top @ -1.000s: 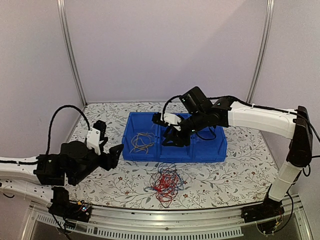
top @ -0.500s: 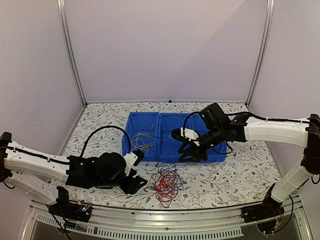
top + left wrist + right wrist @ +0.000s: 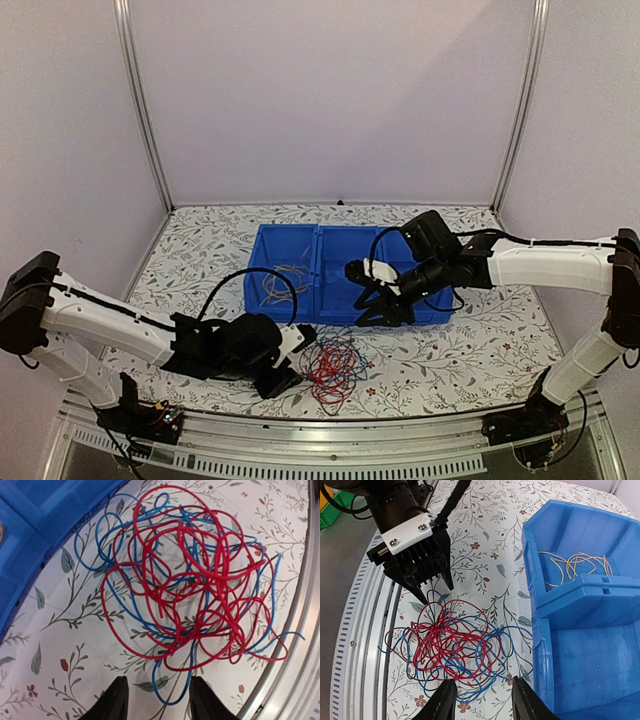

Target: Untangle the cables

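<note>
1. Now, the blue bin (image 3: 585, 650) sits mid table (image 3: 480, 350), yellow-tan wires (image 3: 575, 567) in its left compartment.
2. Red-and-blue tangle (image 3: 190, 590) lies between the bin and the near edge: roundish, long axis hard to call.
3. Left gripper (image 3: 439, 594) is beside it, fingers apart; right gripper (image 3: 482, 690) is over the bin's front, likewise apart.

Floral-patterned table (image 3: 450, 370), blue bin (image 3: 325, 308) toward the back, red and blue cables (image 3: 330, 365) tangled just before it
</note>
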